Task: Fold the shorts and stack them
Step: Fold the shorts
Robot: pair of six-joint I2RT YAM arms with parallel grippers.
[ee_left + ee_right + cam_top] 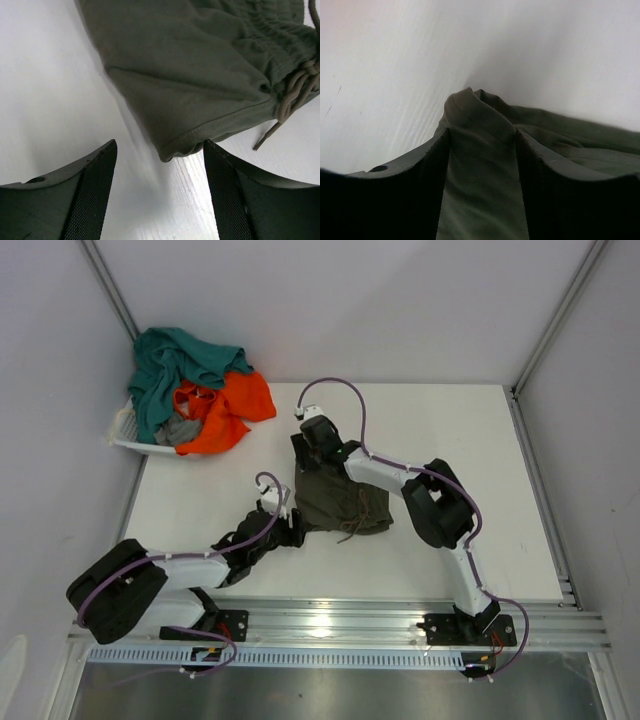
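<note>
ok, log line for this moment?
dark olive-green drawstring cloth shorts: rumpled | left gripper: open at near corner | right gripper: cloth between jaws

Olive-green shorts (338, 502) lie roughly folded, central — other pairs (200, 395), teal, orange, grey, heaped far-left.

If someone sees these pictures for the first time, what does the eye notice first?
The bright pile of teal shorts and orange shorts heaped over the white basket at the table's far left corner stands out first. Next, the olive-green shorts lie mid-table, a fold between the right gripper's fingers, while the open left gripper faces their near corner.
</note>
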